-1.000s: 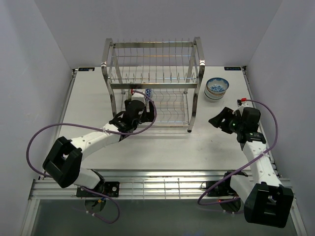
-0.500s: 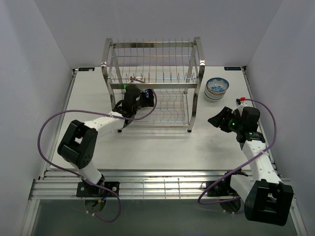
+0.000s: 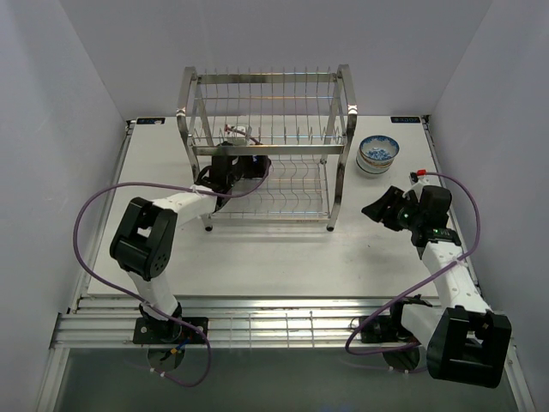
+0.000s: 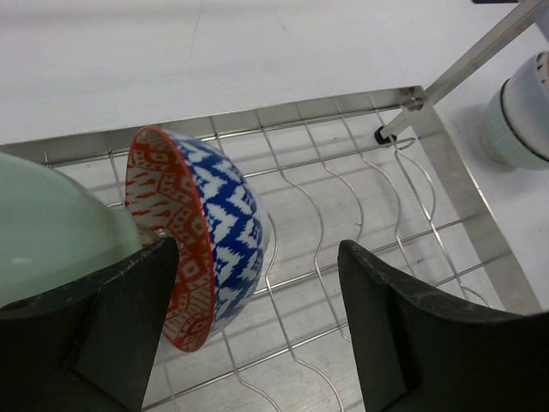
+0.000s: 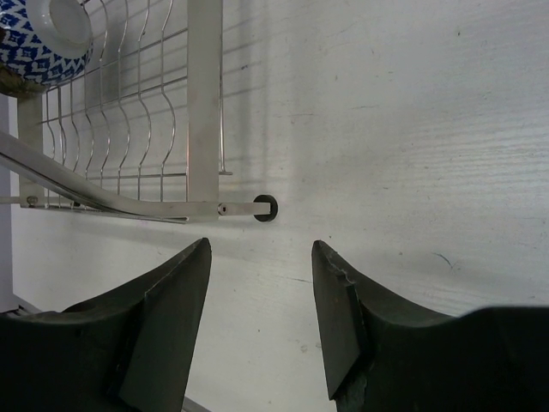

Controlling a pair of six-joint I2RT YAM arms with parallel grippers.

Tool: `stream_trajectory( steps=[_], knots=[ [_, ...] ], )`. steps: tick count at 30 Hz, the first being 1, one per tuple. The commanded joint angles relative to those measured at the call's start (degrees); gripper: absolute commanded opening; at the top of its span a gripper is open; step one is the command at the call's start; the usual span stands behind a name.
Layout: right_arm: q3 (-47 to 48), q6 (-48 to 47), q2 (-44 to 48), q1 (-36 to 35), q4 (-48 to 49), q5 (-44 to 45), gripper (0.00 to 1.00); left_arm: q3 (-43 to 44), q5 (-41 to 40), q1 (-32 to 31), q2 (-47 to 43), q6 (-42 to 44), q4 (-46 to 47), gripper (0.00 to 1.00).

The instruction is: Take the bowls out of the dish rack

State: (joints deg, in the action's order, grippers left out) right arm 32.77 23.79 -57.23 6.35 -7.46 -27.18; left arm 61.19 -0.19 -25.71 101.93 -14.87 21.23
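Note:
The steel wire dish rack (image 3: 266, 137) stands at the back middle of the table. My left gripper (image 3: 247, 165) is inside its lower tier. In the left wrist view it (image 4: 257, 251) is open. A blue-and-white patterned bowl with a red-orange inside (image 4: 206, 236) stands on edge between the fingers, close to the left one. A mint-green bowl (image 4: 51, 232) stands just left of it. My right gripper (image 3: 376, 209) is open and empty (image 5: 262, 249) over bare table, right of the rack. The right wrist view shows the patterned bowl (image 5: 43, 34) in the rack.
A short stack of bowls, the top one blue-patterned inside (image 3: 378, 154), sits on the table right of the rack and also shows in the left wrist view (image 4: 523, 112). The rack's front right foot (image 5: 265, 207) is just ahead of my right gripper. White walls close in three sides.
My left arm has reached forward from in front of the rack into its lower tier, bringing the open jaws up to the patterned bowl. The right arm has barely moved.

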Motion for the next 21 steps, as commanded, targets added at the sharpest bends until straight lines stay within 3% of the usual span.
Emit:
stream_trajectory(
  steps=[1, 8, 14, 21],
  knots=[
    [0.36, -0.50, -0.77, -0.11, 2.10, -0.59, 0.56, 3.58, 4.31, 0.23, -0.42, -1.47, 2.23, 0.85],
    [0.36, -1.03, -1.30, -0.11, 2.10, -0.33, 0.56, 4.73, 7.21, 0.66, 2.04, -3.14, 1.97, 0.70],
    [0.54, -1.12, -1.57, -0.11, 1.75, -0.33, 0.55, 4.73, 9.06, 1.63, 3.19, -6.83, 1.62, 0.44],
    [0.36, -1.29, -2.09, -0.11, 1.93, -0.15, 0.54, 4.82, 11.43, 3.04, 3.54, -10.17, 1.62, 0.26]
  ],
)
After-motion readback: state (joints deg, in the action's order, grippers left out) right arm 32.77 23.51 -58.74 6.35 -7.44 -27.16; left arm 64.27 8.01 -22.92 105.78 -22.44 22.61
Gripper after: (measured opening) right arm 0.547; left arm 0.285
